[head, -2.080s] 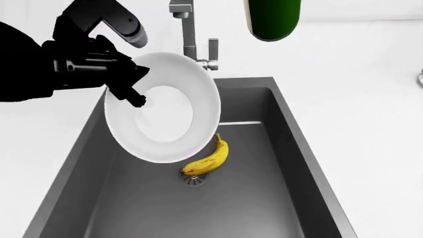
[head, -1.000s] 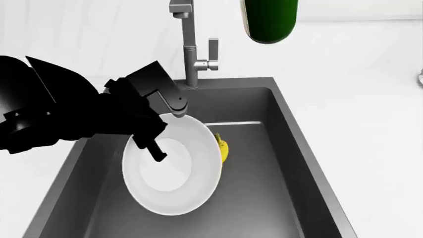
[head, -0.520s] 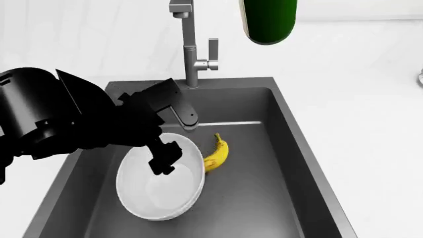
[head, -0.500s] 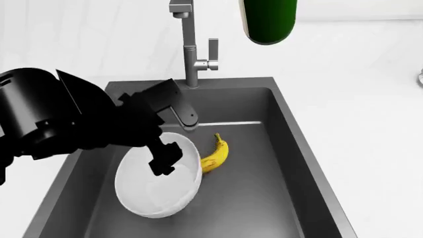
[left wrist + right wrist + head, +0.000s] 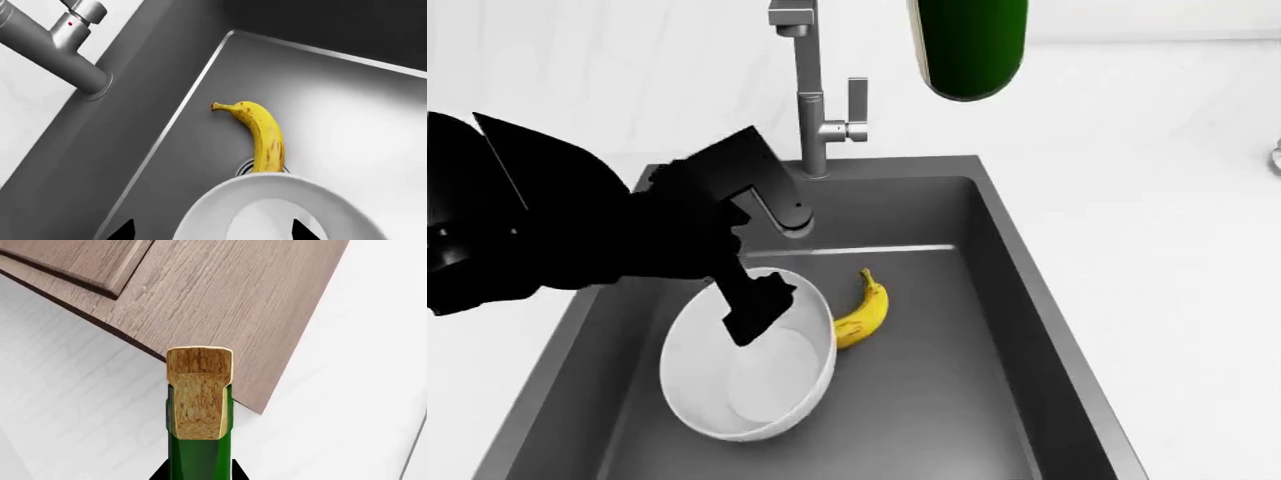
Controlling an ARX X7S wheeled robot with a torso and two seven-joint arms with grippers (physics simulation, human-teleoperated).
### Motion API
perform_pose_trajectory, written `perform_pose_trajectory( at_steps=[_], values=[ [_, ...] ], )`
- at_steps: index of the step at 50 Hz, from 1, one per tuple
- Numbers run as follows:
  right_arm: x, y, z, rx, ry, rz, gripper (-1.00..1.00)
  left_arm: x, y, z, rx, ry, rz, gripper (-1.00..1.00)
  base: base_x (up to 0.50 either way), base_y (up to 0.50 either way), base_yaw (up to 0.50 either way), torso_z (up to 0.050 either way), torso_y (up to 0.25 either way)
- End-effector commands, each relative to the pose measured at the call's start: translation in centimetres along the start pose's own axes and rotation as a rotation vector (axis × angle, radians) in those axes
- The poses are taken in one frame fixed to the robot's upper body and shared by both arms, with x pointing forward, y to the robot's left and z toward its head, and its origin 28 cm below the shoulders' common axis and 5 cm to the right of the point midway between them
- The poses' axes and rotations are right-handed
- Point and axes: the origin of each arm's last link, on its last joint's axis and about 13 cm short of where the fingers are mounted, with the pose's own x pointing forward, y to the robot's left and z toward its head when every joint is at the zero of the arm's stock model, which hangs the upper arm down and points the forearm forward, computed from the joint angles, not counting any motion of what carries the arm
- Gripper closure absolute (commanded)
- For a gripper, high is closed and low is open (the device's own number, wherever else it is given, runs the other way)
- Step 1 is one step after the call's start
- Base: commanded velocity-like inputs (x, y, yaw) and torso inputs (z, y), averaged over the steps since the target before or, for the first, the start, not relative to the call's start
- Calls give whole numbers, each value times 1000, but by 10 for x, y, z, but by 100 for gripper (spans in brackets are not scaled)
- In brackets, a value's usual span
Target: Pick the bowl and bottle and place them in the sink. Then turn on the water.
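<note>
Low in the left half of the head view, the white bowl point(image 5: 750, 365) lies inside the dark grey sink point(image 5: 1014, 300), tilted slightly, its right rim just beside a yellow banana point(image 5: 865, 312) on the basin floor. Over the bowl's upper rim hangs the black left gripper point(image 5: 751, 300); one of its fingers point(image 5: 754, 305) reaches down inside the bowl, the other is hidden, so I cannot tell whether they clamp the rim. From the left wrist view, two dark fingertips show at the frame's lower edge on either side of the bowl's wall point(image 5: 280, 200), with the banana's end near the drain. Behind the basin stands the grey faucet point(image 5: 807, 95) with its side lever point(image 5: 857, 108). At top centre, the green bottle point(image 5: 968, 45) hangs above the white counter point(image 5: 1148, 140); the right wrist view shows its cork point(image 5: 198, 392), with dark fingers barely visible against its neck.
</note>
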Motion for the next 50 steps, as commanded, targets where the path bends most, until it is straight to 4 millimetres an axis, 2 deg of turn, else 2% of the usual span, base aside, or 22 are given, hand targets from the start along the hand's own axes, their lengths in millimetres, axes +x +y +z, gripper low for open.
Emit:
perform_pose_trajectory(
  at_steps=[1, 8, 12, 26, 35, 50],
  values=[
    [-11, -1, 10, 3, 8, 16, 100, -45, 12, 9, -44, -151, 50, -100, 0, 0, 0, 0, 0],
    [-20, 5, 9, 33, 54, 81, 100, -72, 20, 4, -76, -277, 109, -100, 0, 0, 0, 0, 0],
    [-22, 7, 6, 42, 57, 77, 100, -79, 15, 0, -54, -311, 128, -100, 0, 0, 0, 0, 3],
    [-32, 19, -18, 102, 97, 115, 100, -98, 12, -10, -70, -393, 167, -100, 0, 0, 0, 1, 0],
    [-36, 20, -18, 115, 113, 110, 100, -106, 15, -17, -78, -390, 208, -100, 0, 0, 0, 0, 1],
    [-54, 32, -42, 202, 209, 137, 100, -119, 12, -16, -119, -670, 382, -100, 0, 0, 0, 0, 1]
  ],
)
